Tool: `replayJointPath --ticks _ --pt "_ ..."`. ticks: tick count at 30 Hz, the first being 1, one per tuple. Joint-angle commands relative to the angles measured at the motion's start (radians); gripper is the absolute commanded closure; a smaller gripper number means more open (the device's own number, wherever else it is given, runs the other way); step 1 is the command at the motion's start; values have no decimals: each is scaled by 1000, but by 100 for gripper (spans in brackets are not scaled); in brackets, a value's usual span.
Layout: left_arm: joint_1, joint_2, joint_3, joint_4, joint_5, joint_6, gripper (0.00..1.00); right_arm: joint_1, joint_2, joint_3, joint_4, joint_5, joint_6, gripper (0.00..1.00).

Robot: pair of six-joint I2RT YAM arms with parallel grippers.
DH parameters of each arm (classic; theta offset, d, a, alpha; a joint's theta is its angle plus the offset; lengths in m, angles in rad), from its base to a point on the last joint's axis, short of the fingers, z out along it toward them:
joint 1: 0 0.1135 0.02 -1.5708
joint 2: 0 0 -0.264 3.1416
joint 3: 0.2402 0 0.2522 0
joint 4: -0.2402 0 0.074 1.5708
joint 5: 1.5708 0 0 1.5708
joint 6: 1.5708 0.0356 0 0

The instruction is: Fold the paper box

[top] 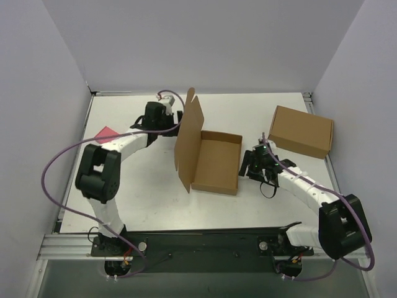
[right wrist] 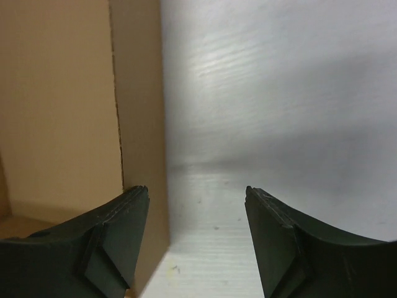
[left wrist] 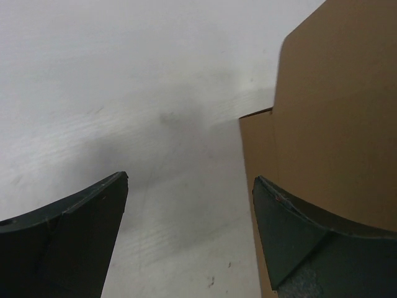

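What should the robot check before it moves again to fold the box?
1. Left gripper open, nothing held: ok.
2. Right gripper open, nothing held: ok.
3. Paper box tray walls standing: ok.
4. Lid folded shut: not ok, it stands upright along the tray's left side.
5. Second box out of the way: ok, apart at the far right.
6. Left gripper touching the lid: cannot tell.

Plain brown paper box [top: 215, 162], brown second box [top: 302, 131], pink block [top: 107, 133], white table [top: 149, 189], black-and-white left arm [top: 99, 174]
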Motion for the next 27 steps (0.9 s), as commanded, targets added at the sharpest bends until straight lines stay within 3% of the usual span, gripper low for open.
replayJointPath --ticks 1,7,12,14,16,19,21,27 --pt "-48 168 190 139 177 60 11 182 53 -7 9 17 112 35" --pt "-56 263 316 207 400 132 11 398 28 -2 37 63 195 36" --pt "47 237 388 170 376 114 11 459 -87 29 6 93 149 35" --pt "90 204 387 194 369 96 11 405 -145 36 5 78 93 32" --pt "133 136 384 193 337 89 10 339 -171 48 32 -36 4 27" --pt "156 53 384 129 299 118 9 151 -182 67 29 -95 -19 22" --pt "158 -28 367 32 158 123 9 17 -165 71 29 -95 -42 21" --pt "162 -365 -15 32 -242 18 7 -231 31 194 103 -216 -114 21"
